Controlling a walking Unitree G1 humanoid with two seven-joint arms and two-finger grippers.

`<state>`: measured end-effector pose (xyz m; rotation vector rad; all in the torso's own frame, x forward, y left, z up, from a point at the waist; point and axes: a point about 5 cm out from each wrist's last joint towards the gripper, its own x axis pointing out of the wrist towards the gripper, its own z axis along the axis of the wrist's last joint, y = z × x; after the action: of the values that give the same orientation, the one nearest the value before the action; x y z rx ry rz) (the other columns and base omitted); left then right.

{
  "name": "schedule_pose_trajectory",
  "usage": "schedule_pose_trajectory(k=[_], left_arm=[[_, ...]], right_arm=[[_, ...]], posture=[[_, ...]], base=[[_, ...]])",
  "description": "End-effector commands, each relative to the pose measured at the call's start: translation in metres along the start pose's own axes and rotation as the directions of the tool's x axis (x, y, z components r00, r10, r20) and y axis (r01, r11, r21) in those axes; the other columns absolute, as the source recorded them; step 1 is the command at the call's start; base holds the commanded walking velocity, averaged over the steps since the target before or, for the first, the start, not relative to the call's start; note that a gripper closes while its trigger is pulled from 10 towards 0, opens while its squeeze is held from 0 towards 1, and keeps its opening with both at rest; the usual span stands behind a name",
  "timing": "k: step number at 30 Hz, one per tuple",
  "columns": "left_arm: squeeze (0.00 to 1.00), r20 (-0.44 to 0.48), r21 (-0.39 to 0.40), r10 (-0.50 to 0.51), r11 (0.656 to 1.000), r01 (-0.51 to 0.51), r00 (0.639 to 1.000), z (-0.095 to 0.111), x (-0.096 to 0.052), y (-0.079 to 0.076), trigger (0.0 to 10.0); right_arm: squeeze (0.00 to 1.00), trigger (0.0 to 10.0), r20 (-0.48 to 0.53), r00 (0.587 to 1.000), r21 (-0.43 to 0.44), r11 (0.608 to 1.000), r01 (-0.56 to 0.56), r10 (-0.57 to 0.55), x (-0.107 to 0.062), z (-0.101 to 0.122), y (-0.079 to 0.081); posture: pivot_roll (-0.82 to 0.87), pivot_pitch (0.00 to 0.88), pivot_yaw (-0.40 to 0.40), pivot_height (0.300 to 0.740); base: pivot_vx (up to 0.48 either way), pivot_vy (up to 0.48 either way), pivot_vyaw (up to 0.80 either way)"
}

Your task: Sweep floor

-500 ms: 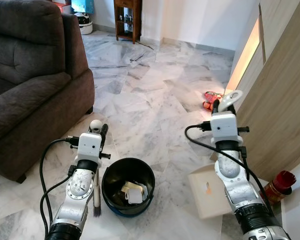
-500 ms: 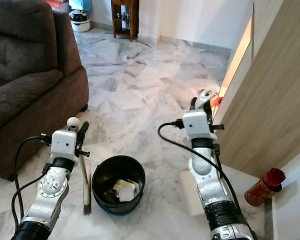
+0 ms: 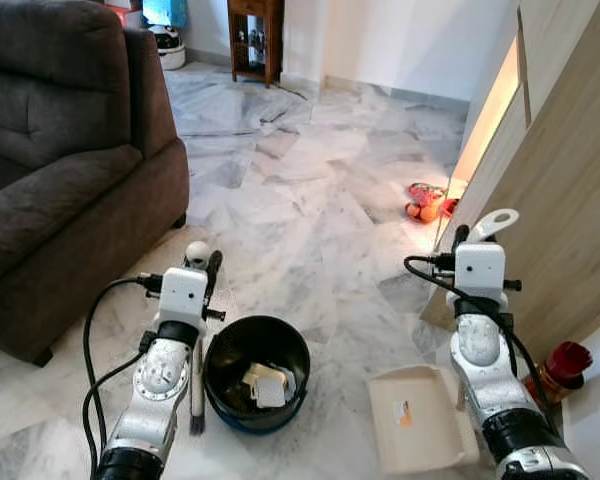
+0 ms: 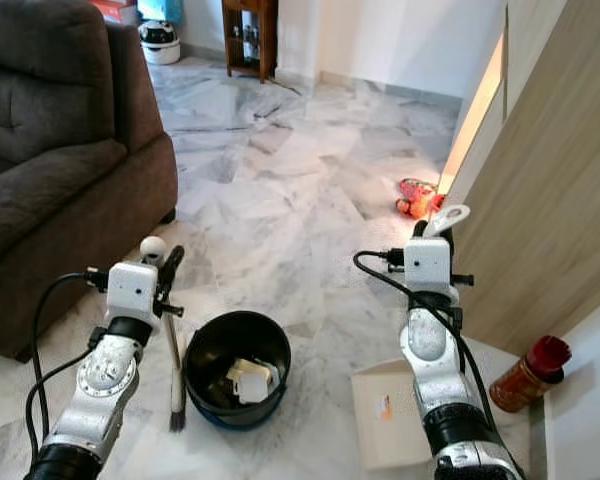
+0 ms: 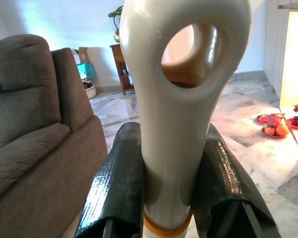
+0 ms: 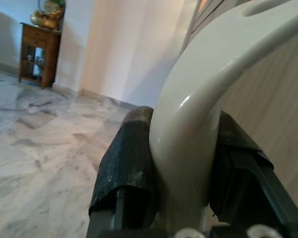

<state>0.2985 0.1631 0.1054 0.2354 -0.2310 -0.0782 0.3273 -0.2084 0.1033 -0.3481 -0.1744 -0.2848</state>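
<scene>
Now I see my left gripper (image 5: 166,198) clamped on the brush (image 3: 196,385), bristles on the floor (image 3: 310,210) below its jaws, beside the bin (image 3: 256,375); my right gripper (image 6: 181,173) grips the dustpan (image 3: 420,418) handle, pan lying below

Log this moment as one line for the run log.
left end effector: shut on brush | right end effector: shut on dustpan | bin: holds scraps

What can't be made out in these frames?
- Brush bristles: left eye view, mostly hidden by the left arm and bin.
- Scraps in the bin: too small to identify.
- Dustpan: right edge behind the right arm.
</scene>
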Motion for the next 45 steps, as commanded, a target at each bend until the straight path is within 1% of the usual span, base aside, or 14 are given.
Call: schedule_pose_trajectory(k=[1, 5, 8, 10, 11, 14, 16, 17, 24, 27, 28, 33, 41, 45], left_arm=[[0.0, 0.026, -0.007, -0.015, 1.0, 0.016, 1.0, 0.003, 0.001, -0.002, 10.0], [0.0, 0.021, -0.025, -0.048, 0.999, 0.048, 0.999, 0.003, 0.001, -0.008, 10.0], [0.0, 0.016, -0.032, -0.049, 0.998, 0.05, 0.999, 0.002, 0.0, -0.01, 10.0], [0.0, 0.013, -0.033, -0.048, 0.998, 0.049, 0.999, 0.001, -0.001, -0.01, 10.0], [0.0, 0.007, -0.037, -0.035, 0.999, 0.035, 0.999, 0.0, -0.002, -0.008, 10.0], [0.0, 0.001, -0.046, 0.001, 0.999, -0.001, 1.0, -0.002, -0.003, -0.004, 10.0], [0.0, -0.011, -0.053, 0.045, 0.998, -0.046, 0.999, -0.004, -0.004, 0.004, 10.0], [0.0, -0.024, -0.06, 0.082, 0.995, -0.084, 0.996, -0.007, -0.005, 0.01, 10.0], [0.0, -0.065, -0.056, 0.154, 0.986, -0.157, 0.986, -0.015, -0.015, 0.03, 10.0], [0.0, -0.091, -0.064, 0.183, 0.98, -0.189, 0.979, -0.021, -0.021, 0.036, 10.0], [0.0, -0.114, -0.066, 0.201, 0.976, -0.209, 0.973, -0.026, -0.025, 0.041, 10.0], [0.0, -0.14, -0.05, 0.192, 0.978, -0.201, 0.971, -0.032, -0.029, 0.045, 10.0], [0.0, -0.131, -0.036, 0.155, 0.986, -0.161, 0.979, -0.032, -0.027, 0.036, 10.0], [0.0, -0.132, -0.04, 0.155, 0.986, -0.162, 0.979, -0.033, -0.025, 0.037, 10.0]], right_arm=[[0.0, 10.0, 0.025, 1.0, 0.048, 0.999, 0.002, -0.003, 0.009, 0.006, -0.005], [0.0, 10.0, -0.025, 1.0, 0.108, 0.994, -0.016, 0.019, 0.007, -0.002, -0.003], [0.0, 10.0, -0.048, 0.998, 0.148, 0.988, -0.036, 0.043, 0.007, -0.006, -0.001], [0.0, 10.0, -0.066, 0.996, 0.169, 0.984, -0.052, 0.064, 0.006, -0.009, 0.001], [0.0, 10.0, -0.085, 0.992, 0.197, 0.977, -0.076, 0.094, 0.004, -0.011, 0.005], [0.0, 10.0, -0.1, 0.986, 0.231, 0.967, -0.104, 0.13, 0.002, -0.014, 0.011], [0.0, 10.0, -0.106, 0.984, 0.236, 0.965, -0.116, 0.144, 0.0, -0.016, 0.014], [0.0, 10.0, -0.11, 0.982, 0.246, 0.961, -0.122, 0.153, -0.001, -0.017, 0.016], [0.0, 10.0, -0.118, 0.979, 0.281, 0.951, -0.129, 0.167, -0.003, -0.019, 0.021], [0.0, 10.0, -0.116, 0.978, 0.291, 0.947, -0.135, 0.175, -0.004, -0.019, 0.023], [0.0, 10.0, -0.119, 0.976, 0.297, 0.944, -0.14, 0.183, -0.005, -0.019, 0.025], [0.0, 10.0, -0.124, 0.972, 0.307, 0.939, -0.152, 0.198, -0.006, -0.02, 0.028], [0.0, 10.0, -0.124, 0.971, 0.297, 0.942, -0.159, 0.203, -0.007, -0.023, 0.023], [0.0, 10.0, -0.122, 0.972, 0.295, 0.943, -0.157, 0.2, -0.007, -0.023, 0.023]], posture=[[0.04, 0.0, -0.057, 0.74], [0.04, 0.0, -0.059, 0.74], [0.04, 0.0, -0.061, 0.74], [0.04, 0.0, -0.061, 0.74], [0.04, 0.0, -0.061, 0.74], [0.05, 0.0, -0.065, 0.74], [0.05, 0.0, -0.068, 0.74], [0.05, 0.0, -0.068, 0.74], [0.09, 0.0, -0.073, 0.74], [0.09, 0.0, -0.073, 0.74], [0.1, 0.0, -0.07, 0.74], [0.1, 0.0, -0.07, 0.74], [0.08, 0.0, -0.075, 0.74], [0.07, 0.0, -0.067, 0.74]], base=[[0.0, 0.0, 0.0], [0.0, 0.0, 0.0], [0.0, 0.0, 0.0], [0.0, 0.0, 0.0], [0.0, 0.0, 0.0], [0.0, 0.0, 0.0], [0.0, 0.0, 0.0], [0.0, 0.0, 0.0], [0.0, 0.0, 0.0], [0.0, 0.0, 0.0], [0.0, 0.0, 0.0], [0.0, 0.0, 0.0], [0.0, 0.0, 0.0], [0.0, 0.0, 0.0]])
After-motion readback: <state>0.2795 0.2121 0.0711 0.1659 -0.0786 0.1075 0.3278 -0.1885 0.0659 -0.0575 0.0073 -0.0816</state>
